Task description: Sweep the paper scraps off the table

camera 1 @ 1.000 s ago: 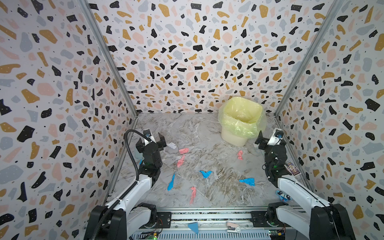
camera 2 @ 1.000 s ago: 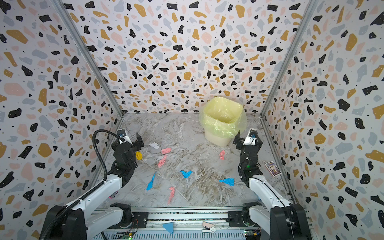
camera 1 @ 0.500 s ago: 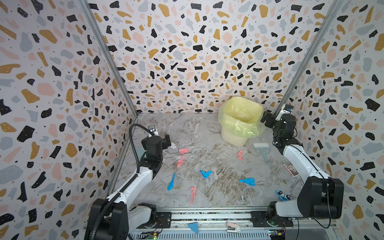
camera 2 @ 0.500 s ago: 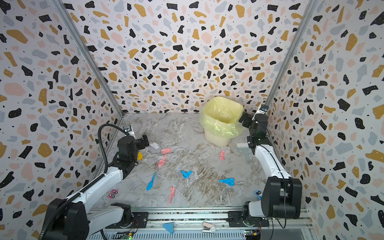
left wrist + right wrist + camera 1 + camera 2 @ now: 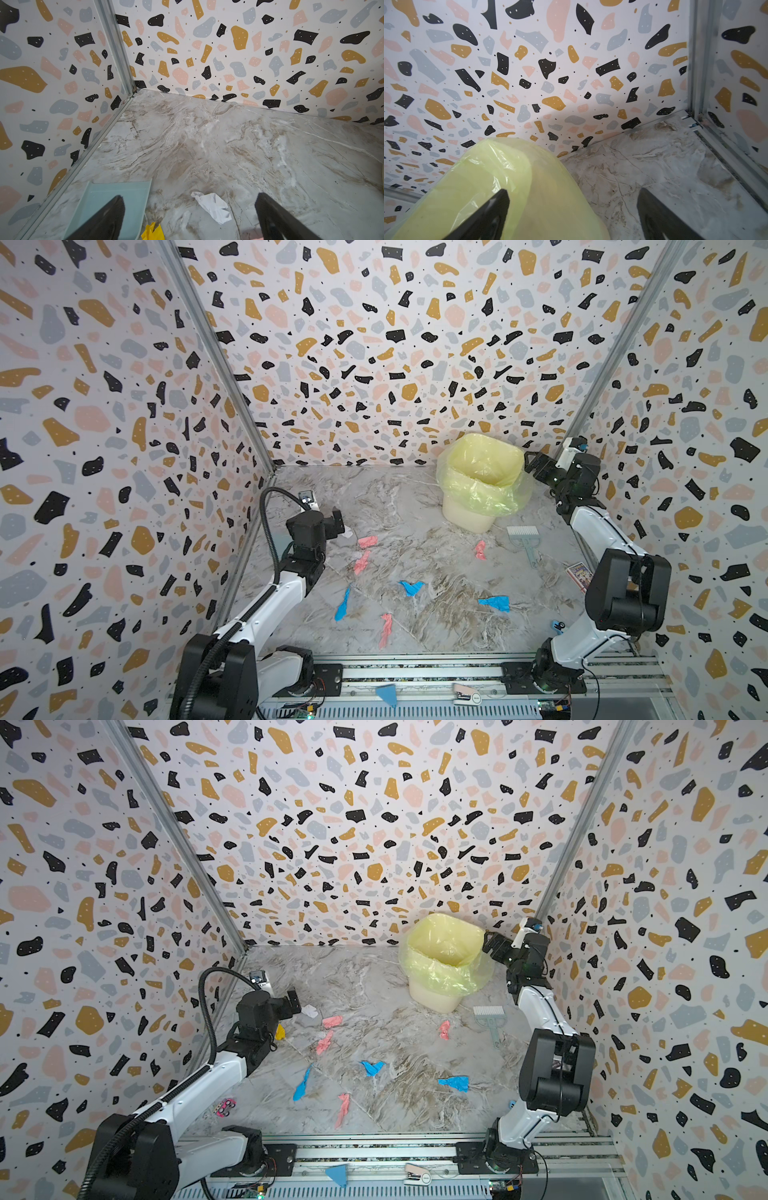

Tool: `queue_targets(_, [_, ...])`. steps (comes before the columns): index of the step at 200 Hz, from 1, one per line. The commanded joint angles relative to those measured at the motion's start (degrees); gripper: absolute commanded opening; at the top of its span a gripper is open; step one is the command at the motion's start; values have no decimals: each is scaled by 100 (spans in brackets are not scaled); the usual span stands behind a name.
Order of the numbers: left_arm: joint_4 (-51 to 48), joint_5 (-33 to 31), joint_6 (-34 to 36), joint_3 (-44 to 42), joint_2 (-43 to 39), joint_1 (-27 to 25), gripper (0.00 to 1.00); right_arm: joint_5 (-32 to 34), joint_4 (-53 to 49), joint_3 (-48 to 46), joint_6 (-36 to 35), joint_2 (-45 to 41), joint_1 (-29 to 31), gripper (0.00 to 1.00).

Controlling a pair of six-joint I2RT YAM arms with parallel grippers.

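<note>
Several paper scraps lie on the marble table [image 5: 374, 497]: pink ones [image 5: 367, 541] [image 5: 480, 549] [image 5: 385, 628] and blue ones [image 5: 411, 587] [image 5: 494, 602] [image 5: 342, 605]. A white scrap [image 5: 212, 204] and a yellow scrap [image 5: 152, 231] lie just under my left gripper [image 5: 188, 199], which hangs open and empty above them near the left wall [image 5: 338, 522]. My right gripper [image 5: 534, 466] is open and empty at the back right, level with the bin's rim; in the right wrist view its fingers [image 5: 572, 193] straddle the bag's edge without touching it.
A cream bin lined with a yellow bag [image 5: 480, 481] stands at the back right. A pale green brush [image 5: 524, 539] lies in front of it. A pale dustpan [image 5: 116, 199] rests by the left wall. A card box [image 5: 579, 574], blue toy [image 5: 557, 625] and pink toy car [image 5: 224, 1107] sit at the sides.
My right arm swung from the near right up to the back beside the bin, uncovering the brush. My left gripper edged forward toward the white scrap. Both stayed open.
</note>
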Motion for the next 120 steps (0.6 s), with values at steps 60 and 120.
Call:
queue_targets(60, [75,152,-146,97,42,-40,100,-1193,-570,1292,-72,807,-60,96])
queue_targets(120, [-26,125,-87,90,81,-44,100,-1787,-1001,1726,-270,1208,-61,89])
